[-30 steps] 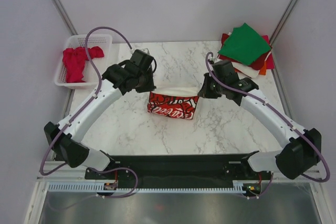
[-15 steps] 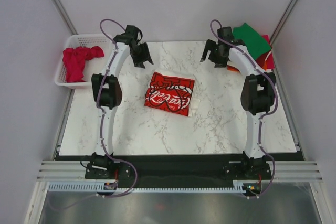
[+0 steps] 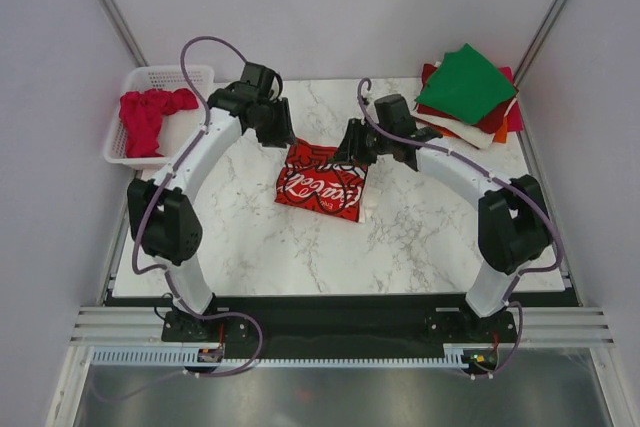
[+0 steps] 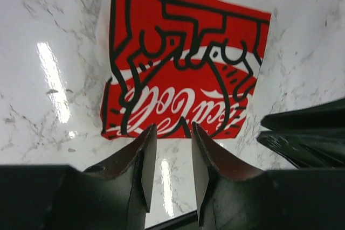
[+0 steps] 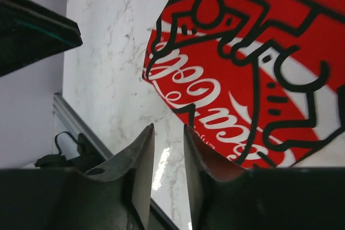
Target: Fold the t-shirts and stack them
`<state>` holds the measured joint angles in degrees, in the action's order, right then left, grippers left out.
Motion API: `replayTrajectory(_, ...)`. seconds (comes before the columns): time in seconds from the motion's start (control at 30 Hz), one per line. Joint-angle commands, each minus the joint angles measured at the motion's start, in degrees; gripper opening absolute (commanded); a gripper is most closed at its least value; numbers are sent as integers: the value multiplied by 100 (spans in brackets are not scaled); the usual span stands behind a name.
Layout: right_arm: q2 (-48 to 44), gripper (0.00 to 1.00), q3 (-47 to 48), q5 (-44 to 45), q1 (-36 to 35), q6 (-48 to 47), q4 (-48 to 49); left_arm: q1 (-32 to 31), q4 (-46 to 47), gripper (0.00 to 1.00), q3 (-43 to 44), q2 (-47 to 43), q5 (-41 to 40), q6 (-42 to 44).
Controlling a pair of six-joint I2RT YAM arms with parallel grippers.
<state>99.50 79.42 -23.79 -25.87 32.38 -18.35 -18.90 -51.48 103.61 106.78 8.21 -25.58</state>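
A folded cream-white t-shirt [image 3: 322,183] with a big red Coca-Cola print facing up lies flat at the table's middle. My left gripper [image 3: 284,137] hangs well above its far left corner, and my right gripper [image 3: 348,154] well above its far right edge. In the left wrist view the shirt [image 4: 183,84] lies just beyond my left gripper [image 4: 171,132], whose jaws are slightly apart and empty. In the right wrist view the shirt [image 5: 259,84] lies beside my right gripper [image 5: 168,131], also slightly apart and empty. A red t-shirt [image 3: 147,117] lies crumpled in the basket.
A white lattice basket [image 3: 116,150] stands at the back left edge. A stack of folded shirts sits at the back right corner, with a green one [image 3: 465,85] on top of dark-red, white and orange ones. The marble table [image 3: 420,237] ends in a black front rail.
One second ago both grippers were holding up the shirt's far edge. They then swung up and back, leaving it flat. Now both have come back over its far edge, still well above the table.
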Motion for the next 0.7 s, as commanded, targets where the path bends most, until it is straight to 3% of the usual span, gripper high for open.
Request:
replayTrajectory(0.0,218,33,-584,-1180,-76,629,1421,-123,882,39,-1087,-368,-31,-130)
replayTrajectory(0.07,384,21,-655,-1102,-103,585,1422,-158,1113,37,-1604,-369,67,-219)
replayTrajectory(0.2,596,17,-1041,-979,-111,375,1343,-185,1114,37,-2256,-114,67,-219)
replayTrajectory(0.23,597,17,-1147,-891,-94,235,1290,-185,1819,33,-2475,34,119,-445)
replayTrajectory(0.27,597,16,-1270,-786,-76,181,1229,-185,1887,32,-2564,140,146,-456)
replayTrajectory(0.47,570,7,-2289,541,-6,22,887,-185,2090,27,-3031,712,-117,-535)
replayTrajectory(0.6,456,6,-2633,876,-15,76,824,-193,2081,27,-3321,555,-319,-571)
replayTrajectory(0.67,308,13,-2502,850,-23,-29,676,-202,2064,27,-3444,301,-372,-553)
